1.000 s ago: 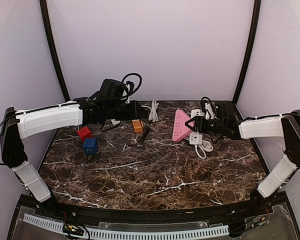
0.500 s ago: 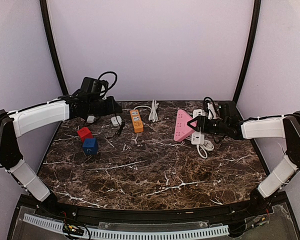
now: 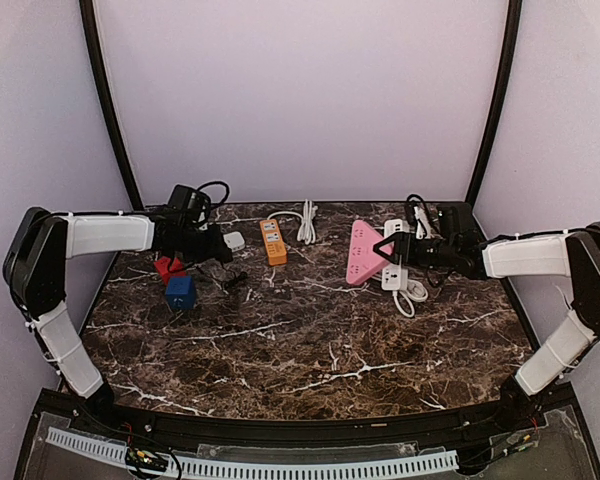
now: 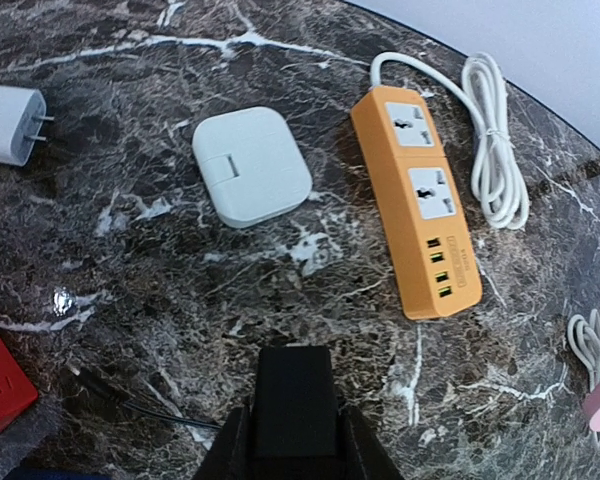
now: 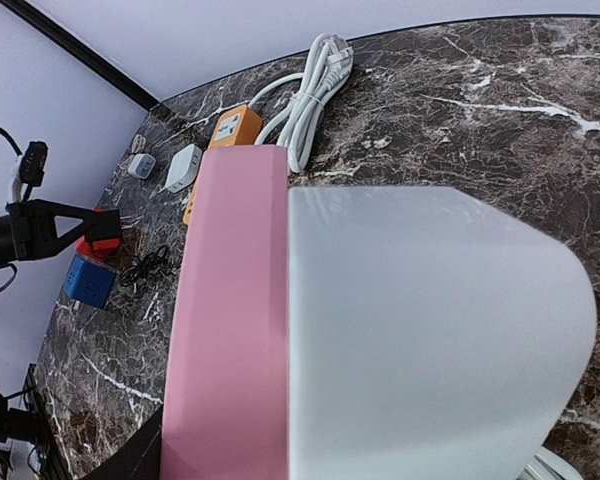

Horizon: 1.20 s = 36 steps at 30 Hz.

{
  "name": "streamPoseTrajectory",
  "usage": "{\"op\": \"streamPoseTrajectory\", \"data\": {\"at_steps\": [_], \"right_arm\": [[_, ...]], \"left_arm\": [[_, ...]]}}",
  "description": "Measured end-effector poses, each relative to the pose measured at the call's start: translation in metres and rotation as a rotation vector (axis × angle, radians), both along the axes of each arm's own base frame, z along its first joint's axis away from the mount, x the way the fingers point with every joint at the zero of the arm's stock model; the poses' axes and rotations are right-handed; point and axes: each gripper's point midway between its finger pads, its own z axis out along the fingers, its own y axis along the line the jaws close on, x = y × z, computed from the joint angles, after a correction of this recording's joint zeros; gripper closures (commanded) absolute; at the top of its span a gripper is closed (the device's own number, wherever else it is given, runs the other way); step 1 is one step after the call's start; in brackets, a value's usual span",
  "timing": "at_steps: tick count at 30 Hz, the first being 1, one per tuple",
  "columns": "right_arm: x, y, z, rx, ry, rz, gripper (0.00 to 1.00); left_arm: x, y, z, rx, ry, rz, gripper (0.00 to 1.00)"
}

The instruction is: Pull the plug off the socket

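Dark marble bench [image 3: 310, 370], all hardware sits in the back half. Nearest on the left is a blue cube [image 3: 180, 291], with a red cube [image 3: 167, 266] just behind it. Left arm [image 3: 110, 232] is low over that spot, jaws closed on a black plug [image 4: 294, 395]. The block sits squarely between the fingers and its thin black lead [image 4: 130, 400] trails on the stone to the left. Plug is apart from every outlet. Beyond it the orange socket strip [image 4: 417, 200] lies flat with both mains outlets showing empty, so my read is the pull is done and the plug only needs setting down. Gripping the body rather than the lead makes sense: no strain on the wire. White square adapter [image 4: 251, 166] is near the strip and a white charger [image 4: 5, 124] lies further left, prongs out, neither plugged in. Coiled white cable [image 4: 492, 140] at the far edge. On the right, a white strip [image 3: 392, 277] touches the pink socket strip [image 3: 360, 250]. Right arm [image 3: 525, 255] reaches in with its jaws gripping the pink strip's right corner, holding it up off the bench. That wrist view is all pink plus a white block [image 5: 430, 330] with no fingers visible, so I can't tell how far those jaws are open.
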Motion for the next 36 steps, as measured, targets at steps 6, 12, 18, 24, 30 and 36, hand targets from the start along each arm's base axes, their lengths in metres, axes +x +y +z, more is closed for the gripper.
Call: {"op": "streamPoseTrajectory", "data": {"at_steps": [6,12,18,24,30,36], "right_arm": [[-0.004,0.004,0.002,0.017,0.006,0.030,1.00],[-0.009,0.011,0.006,0.046,0.009,0.077,1.00],[-0.012,0.022,0.013,0.093,0.011,0.138,1.00],[-0.016,0.030,0.025,0.176,0.011,0.199,1.00],[-0.018,0.038,0.038,0.273,0.009,0.260,1.00],[-0.023,0.049,0.051,0.387,0.020,0.330,1.00]], "left_arm": [[0.003,0.015,-0.036,-0.036,0.078,0.050,0.80],[0.005,0.014,-0.046,-0.075,0.099,0.056,0.50],[0.006,0.008,-0.043,-0.110,0.093,0.026,0.19],[-0.012,-0.005,-0.012,-0.183,0.008,-0.091,0.01],[-0.038,-0.042,0.085,-0.425,-0.250,-0.320,0.01],[-0.083,-0.113,0.109,-0.581,-0.292,-0.607,0.01]]}}
